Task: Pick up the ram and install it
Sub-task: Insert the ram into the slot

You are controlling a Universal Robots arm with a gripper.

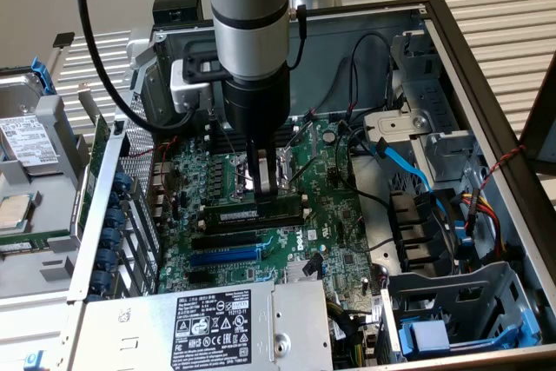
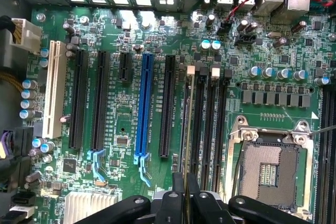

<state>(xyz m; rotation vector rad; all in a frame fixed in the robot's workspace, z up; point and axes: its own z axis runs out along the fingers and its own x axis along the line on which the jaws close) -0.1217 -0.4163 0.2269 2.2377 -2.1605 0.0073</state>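
Black fingers (image 2: 178,190) pinch thin flat ram (image 2: 188,129) edge-on.

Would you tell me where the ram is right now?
In the exterior view, the ram is held on edge in the gripper over the black memory slots, between the CPU socket and the blue expansion slot.

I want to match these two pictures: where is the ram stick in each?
Exterior view: the ram lies mid-picture, directly under the pincer.
Wrist view: the ram shows edge-on, a thin strip between the pincer's fingertips.
Shared landmark: the blue expansion slot.
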